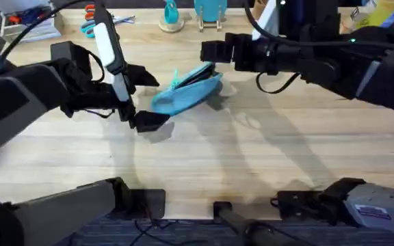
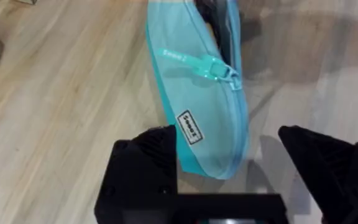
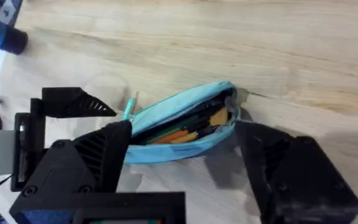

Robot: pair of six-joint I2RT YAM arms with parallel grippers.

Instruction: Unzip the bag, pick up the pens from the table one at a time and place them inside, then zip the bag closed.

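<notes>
— What lies on the wooden table (image 1: 265,157)?
— The light-blue bag (image 1: 187,90), in the middle, its zipper open, pens (image 3: 188,132) inside.
— And the claws?
— The left gripper (image 2: 229,168) is spread wide around one end, the right gripper (image 3: 185,146) wide above the other.

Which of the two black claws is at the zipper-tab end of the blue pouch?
The left gripper. Its open fingers straddle the bag's closed end, near the zipper pull. The right gripper stands open at the unzipped end, where pens show inside.
</notes>
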